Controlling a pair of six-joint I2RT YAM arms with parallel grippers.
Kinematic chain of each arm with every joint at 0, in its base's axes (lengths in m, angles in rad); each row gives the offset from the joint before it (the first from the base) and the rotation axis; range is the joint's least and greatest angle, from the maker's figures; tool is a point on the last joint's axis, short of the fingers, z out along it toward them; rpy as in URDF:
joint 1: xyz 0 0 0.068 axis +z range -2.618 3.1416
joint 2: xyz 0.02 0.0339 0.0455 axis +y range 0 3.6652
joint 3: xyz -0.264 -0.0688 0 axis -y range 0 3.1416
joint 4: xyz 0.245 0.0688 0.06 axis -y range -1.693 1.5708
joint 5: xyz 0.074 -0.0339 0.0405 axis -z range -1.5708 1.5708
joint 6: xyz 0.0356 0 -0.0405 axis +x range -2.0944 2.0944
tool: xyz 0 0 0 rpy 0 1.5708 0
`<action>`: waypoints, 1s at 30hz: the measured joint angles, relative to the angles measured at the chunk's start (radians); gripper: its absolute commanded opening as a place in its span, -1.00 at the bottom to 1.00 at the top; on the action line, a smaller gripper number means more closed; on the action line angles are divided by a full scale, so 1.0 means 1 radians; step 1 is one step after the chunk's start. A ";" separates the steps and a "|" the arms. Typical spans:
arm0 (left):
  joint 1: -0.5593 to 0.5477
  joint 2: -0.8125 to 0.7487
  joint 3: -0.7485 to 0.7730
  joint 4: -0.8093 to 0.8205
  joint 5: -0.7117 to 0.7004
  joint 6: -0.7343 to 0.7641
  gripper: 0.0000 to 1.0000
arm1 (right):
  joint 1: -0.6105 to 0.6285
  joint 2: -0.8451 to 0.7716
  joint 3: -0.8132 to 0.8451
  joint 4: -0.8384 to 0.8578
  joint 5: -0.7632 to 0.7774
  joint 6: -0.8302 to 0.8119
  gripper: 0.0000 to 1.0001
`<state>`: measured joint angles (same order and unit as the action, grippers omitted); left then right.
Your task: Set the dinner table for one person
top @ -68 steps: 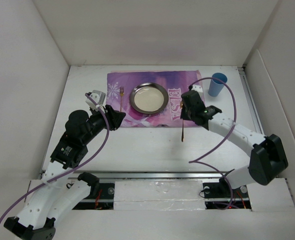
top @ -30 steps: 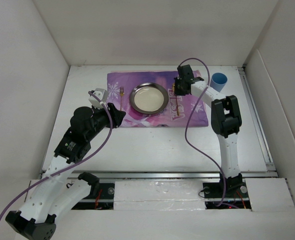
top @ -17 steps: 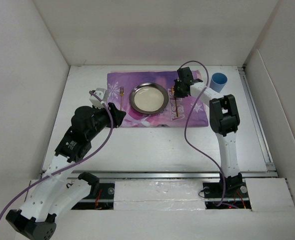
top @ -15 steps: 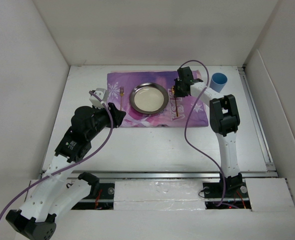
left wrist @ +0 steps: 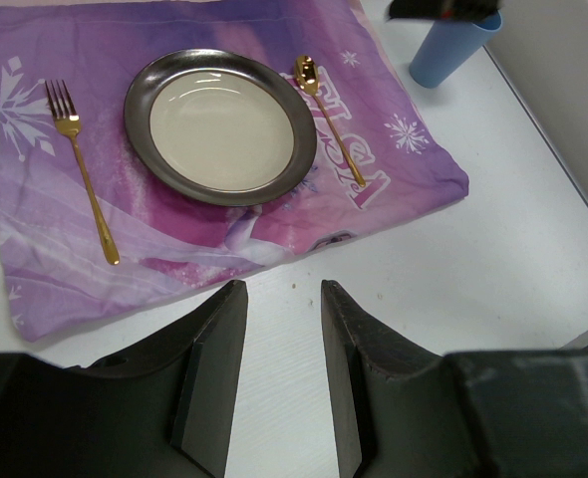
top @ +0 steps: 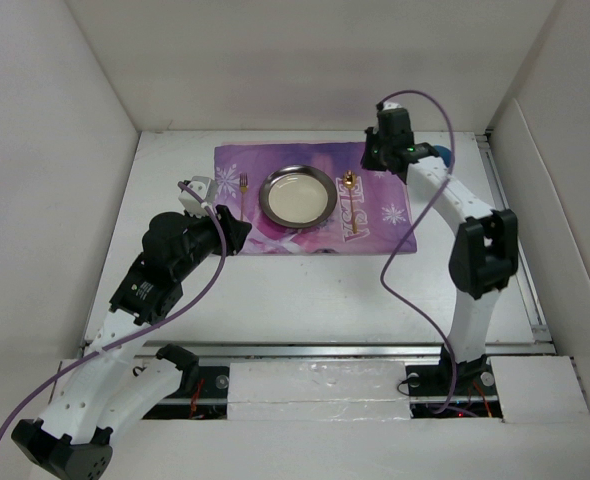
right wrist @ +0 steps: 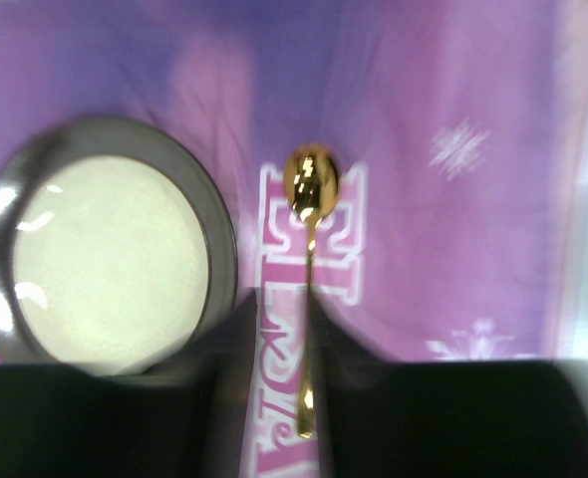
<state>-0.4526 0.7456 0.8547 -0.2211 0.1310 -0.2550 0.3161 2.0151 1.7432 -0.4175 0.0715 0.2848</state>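
Right claw [right wrist: 274, 307] hangs over the purple cloth [left wrist: 35, 239], its fingers a narrow gap apart and gripping nothing, though that view is blurred. Below it a gold spoon [left wrist: 329, 124] lies flat on the cloth, bowl toward 12 o'clock, just beside the empty plate [left wrist: 137, 110] at its 3 o'clock. A gold fork [left wrist: 83, 179] lies at the plate's 9 o'clock. A blue cup [left wrist: 443, 55] stands off the cloth at 2 o'clock. Left claw [left wrist: 282, 291], fingers apart and empty, hovers at the cloth's 6 o'clock edge. The white surface [top: 305, 290] carries everything, with the cloth on its 12 o'clock side
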 measured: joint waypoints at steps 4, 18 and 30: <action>0.000 0.000 0.000 0.000 0.001 0.000 -0.35 | -0.041 -0.201 -0.021 0.011 0.074 -0.030 -1.00; 0.000 -0.003 0.000 0.000 0.016 0.000 -0.35 | -0.214 -0.072 0.068 -0.076 0.248 -0.100 -0.08; 0.000 -0.003 0.000 0.000 0.019 0.003 -0.35 | -0.230 0.075 0.208 -0.130 0.246 -0.150 -0.09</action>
<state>-0.4526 0.7422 0.8547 -0.2211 0.1497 -0.2520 0.0860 2.0899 1.9514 -0.5472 0.3180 0.1345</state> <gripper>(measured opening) 0.327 0.456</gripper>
